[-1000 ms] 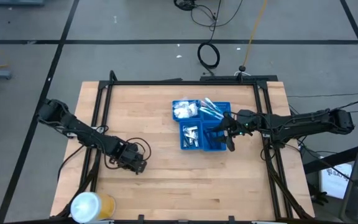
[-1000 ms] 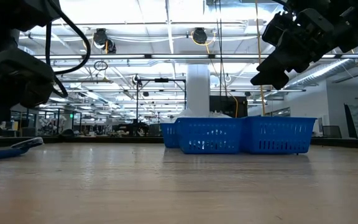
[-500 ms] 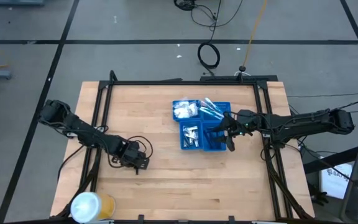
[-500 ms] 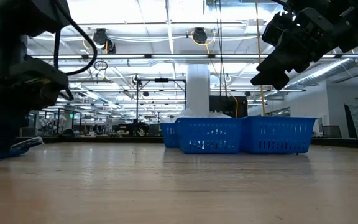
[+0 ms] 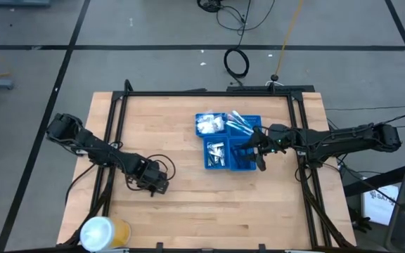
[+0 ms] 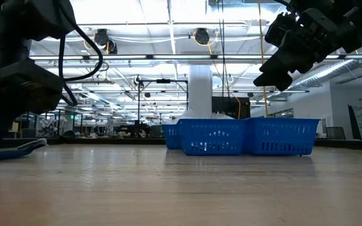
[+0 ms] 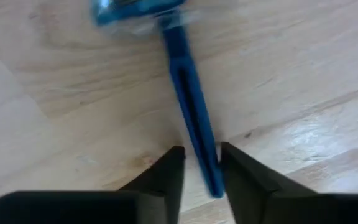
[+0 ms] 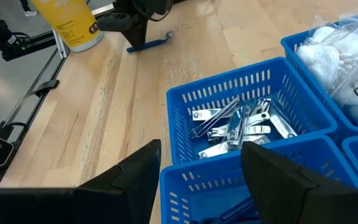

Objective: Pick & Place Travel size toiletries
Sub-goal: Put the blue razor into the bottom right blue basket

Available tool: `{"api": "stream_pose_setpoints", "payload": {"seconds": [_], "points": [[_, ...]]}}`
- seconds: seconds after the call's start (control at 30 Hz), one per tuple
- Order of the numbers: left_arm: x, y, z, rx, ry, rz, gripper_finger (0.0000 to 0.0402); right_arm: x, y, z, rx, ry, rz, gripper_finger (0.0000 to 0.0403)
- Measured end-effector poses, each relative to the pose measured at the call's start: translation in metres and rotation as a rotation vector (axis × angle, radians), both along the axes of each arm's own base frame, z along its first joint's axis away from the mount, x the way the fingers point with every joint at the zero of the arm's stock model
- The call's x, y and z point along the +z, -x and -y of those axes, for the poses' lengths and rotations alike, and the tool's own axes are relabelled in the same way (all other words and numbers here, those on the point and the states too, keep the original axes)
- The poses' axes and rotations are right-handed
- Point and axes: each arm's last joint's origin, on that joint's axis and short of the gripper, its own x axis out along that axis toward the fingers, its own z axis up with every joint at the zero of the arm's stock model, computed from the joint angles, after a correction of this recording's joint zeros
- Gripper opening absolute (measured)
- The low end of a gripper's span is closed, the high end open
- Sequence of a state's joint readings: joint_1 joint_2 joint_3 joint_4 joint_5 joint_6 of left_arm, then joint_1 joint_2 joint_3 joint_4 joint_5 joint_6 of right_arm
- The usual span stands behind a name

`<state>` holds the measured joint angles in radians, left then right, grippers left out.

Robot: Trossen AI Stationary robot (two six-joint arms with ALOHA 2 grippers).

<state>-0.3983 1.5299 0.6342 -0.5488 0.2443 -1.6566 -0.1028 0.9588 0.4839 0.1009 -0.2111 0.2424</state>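
A blue razor (image 7: 185, 93) lies on the wood near the table's near-left part, also visible as the razor (image 8: 149, 42) in the right wrist view. My left gripper (image 5: 157, 185) is over it, closing on its handle. My right gripper (image 5: 259, 152) hangs open above the near-right compartment of the blue tray (image 5: 201, 133) and holds nothing. The tray holds silver clippers (image 8: 235, 127), a clear packet of white pads (image 8: 344, 68), pale sticks (image 5: 241, 125) and dark sticks (image 5: 245, 158). My left gripper is closing on the razor's handle near its free end (image 7: 205, 158) with its two fingers (image 7: 166, 177). They come down at it from above. The handle runs on ahead of the fingers, and the razor's head (image 7: 138, 11) is at the far end, low on the wood.
A big white-and-yellow roll (image 5: 104, 232) stands at the table's near-left corner. A black frame (image 5: 118, 112) runs along the table's left, far and right sides. The tray (image 6: 244, 135) sits right of centre; bare wood (image 5: 209, 204) lies between it and the near edge.
My left gripper has shifted a little toward the table's right, and the razor has slid along with it. My right gripper has kept still above the tray.
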Motion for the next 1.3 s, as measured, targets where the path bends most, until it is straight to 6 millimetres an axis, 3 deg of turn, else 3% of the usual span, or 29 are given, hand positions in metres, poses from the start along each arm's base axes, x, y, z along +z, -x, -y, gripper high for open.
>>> {"api": "stream_pose_setpoints", "payload": {"seconds": [0.2,0.4,0.57,0.8,1.03,1.3], "points": [[0.000,0.002,-0.002,-0.013,-0.033,0.000,0.0015,0.000,0.000,0.000,0.000,0.000,0.000,0.0210],[0.001,-0.003,-0.004,-0.190,-0.105,0.100,0.0033,0.000,0.000,0.000,0.000,0.000,0.000,0.0210],[0.011,-0.006,-0.007,-0.267,-0.222,0.168,0.0008,0.000,0.000,0.000,-0.002,0.001,0.000,0.0210],[0.060,-0.020,-0.009,-0.310,-0.436,0.337,0.0005,0.000,0.000,0.000,-0.003,0.002,0.004,0.0210],[0.095,-0.037,-0.002,-0.407,-0.592,0.485,0.0004,0.002,-0.001,0.000,0.003,0.021,0.025,0.0210],[0.128,-0.066,0.008,-0.635,-1.065,0.795,0.0004,0.018,-0.009,-0.001,-0.020,0.156,0.240,0.0210]]}}
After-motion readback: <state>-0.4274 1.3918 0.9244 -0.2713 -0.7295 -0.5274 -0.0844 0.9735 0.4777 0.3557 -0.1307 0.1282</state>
